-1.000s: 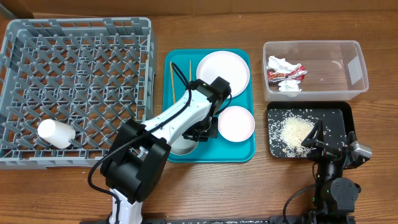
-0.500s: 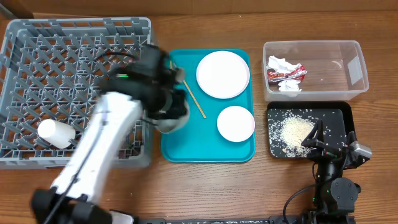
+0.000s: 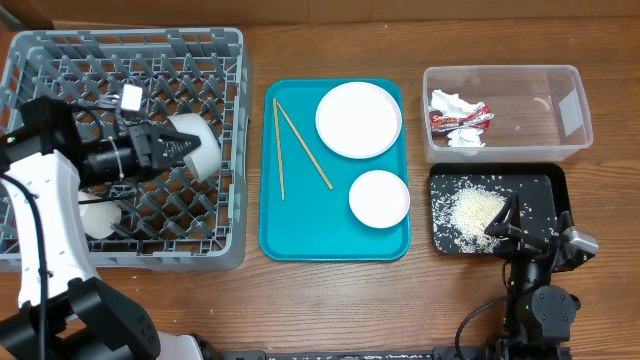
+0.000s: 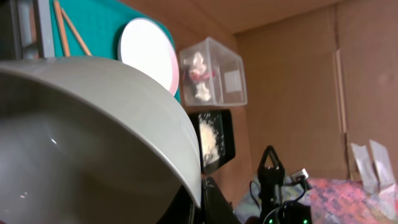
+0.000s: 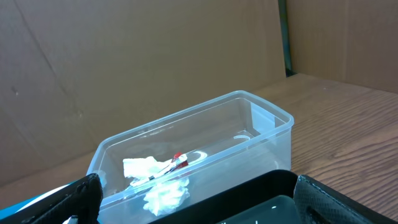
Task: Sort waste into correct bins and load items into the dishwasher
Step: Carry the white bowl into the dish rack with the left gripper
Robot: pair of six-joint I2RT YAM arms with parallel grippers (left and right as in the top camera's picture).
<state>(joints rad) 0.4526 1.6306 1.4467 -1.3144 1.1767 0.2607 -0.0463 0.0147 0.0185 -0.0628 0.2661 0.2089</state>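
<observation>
From overhead, the brown wooden surface carries the grey dish rack at the left, the teal tray in the middle and two bins at the right, with bare wood showing in a broad strip along the near edge and in narrow gaps between these things. The left end effector hangs over the rack's middle, clamped narrow on the rim of the white bowl, and a white cup lies in the rack near its near-left corner. On the teal tray lie two chopsticks at its left side, a large plate far and a small plate near. The clear tub holds the wrapper and tissue; the black tray just near of it holds rice scraps, and the right end effector sits over that tray's near edge. The left wrist view is filled by the bowl, with a cardboard wall behind the bins. In the right wrist view the right end effector stands wide with nothing between its fingers, facing the tub and the same cardboard wall.
</observation>
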